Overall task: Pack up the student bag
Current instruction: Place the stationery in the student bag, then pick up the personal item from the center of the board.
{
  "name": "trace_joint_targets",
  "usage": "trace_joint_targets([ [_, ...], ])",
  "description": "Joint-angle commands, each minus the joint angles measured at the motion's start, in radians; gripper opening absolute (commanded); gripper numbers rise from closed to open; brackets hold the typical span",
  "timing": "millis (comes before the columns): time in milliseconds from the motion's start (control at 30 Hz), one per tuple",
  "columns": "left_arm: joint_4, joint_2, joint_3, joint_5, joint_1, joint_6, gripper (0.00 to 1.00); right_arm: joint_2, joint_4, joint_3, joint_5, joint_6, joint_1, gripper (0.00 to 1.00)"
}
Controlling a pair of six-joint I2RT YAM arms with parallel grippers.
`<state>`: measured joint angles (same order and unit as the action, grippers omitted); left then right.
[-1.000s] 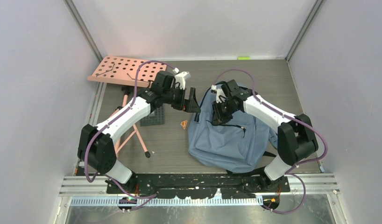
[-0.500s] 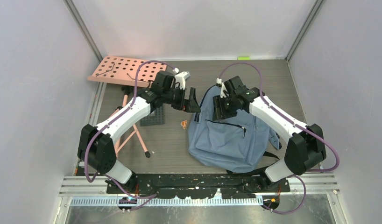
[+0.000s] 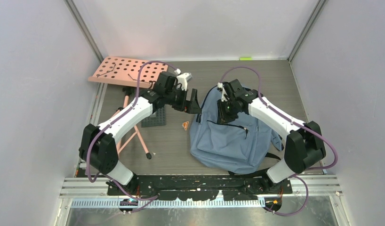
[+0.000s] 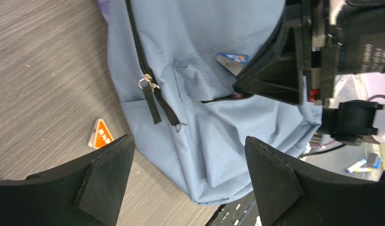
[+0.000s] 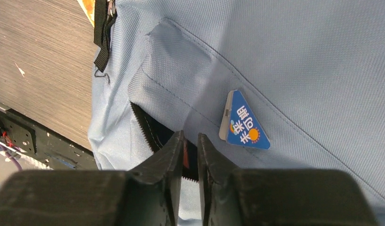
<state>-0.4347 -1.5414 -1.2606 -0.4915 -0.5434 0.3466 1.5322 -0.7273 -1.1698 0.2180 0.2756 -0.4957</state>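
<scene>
The student bag (image 3: 237, 141) lies flat on the table, blue-grey, its front pocket's zipper (image 5: 148, 127) open. My right gripper (image 5: 188, 136) is at the pocket's mouth, slightly open and empty, with a thin red piece in the pocket beyond it; only a sliver shows between the tips. A blue triangular tile (image 5: 242, 123) rests on the bag just above the pocket. In the top view the right gripper (image 3: 222, 115) is over the bag's upper left. My left gripper (image 4: 188, 138) hangs open and empty beside the bag's left edge, seen from above as the left gripper (image 3: 193, 104). An orange triangular tile (image 3: 185, 125) lies on the table beside the bag.
A pink perforated board (image 3: 127, 70) on pink stand legs (image 3: 134, 134) occupies the far left. A dark grey plate (image 3: 155, 117) lies under the left arm. Walls close in on three sides. A green tape mark (image 3: 245, 58) sits at the back edge.
The right arm's elbow swung out to the right, and its gripper shifted slightly up the bag, staying at the pocket. The left arm stayed put.
</scene>
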Motion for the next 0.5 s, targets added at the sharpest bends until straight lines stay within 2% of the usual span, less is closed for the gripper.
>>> trace_joint_targets([
  [0, -0.043, 0.003, -0.055, 0.077, -0.003, -0.055, 0.89, -0.059, 0.018, -0.015, -0.033, 0.031, -0.012, 0.28],
  [100, -0.016, 0.062, -0.035, 0.117, 0.01, -0.069, 0.92, -0.098, -0.005, -0.067, -0.164, 0.016, -0.035, 0.46],
  [167, -0.009, 0.096, -0.029, 0.129, 0.035, -0.078, 0.94, -0.105, -0.015, -0.116, -0.273, 0.016, -0.065, 0.52],
  [300, 0.001, 0.14, -0.028, 0.109, 0.146, -0.054, 0.95, -0.101, -0.013, -0.19, -0.497, 0.124, -0.161, 0.55],
  [467, 0.041, 0.195, -0.006, 0.095, 0.332, -0.005, 0.95, -0.09, 0.077, -0.178, -0.638, 0.362, -0.293, 0.56],
])
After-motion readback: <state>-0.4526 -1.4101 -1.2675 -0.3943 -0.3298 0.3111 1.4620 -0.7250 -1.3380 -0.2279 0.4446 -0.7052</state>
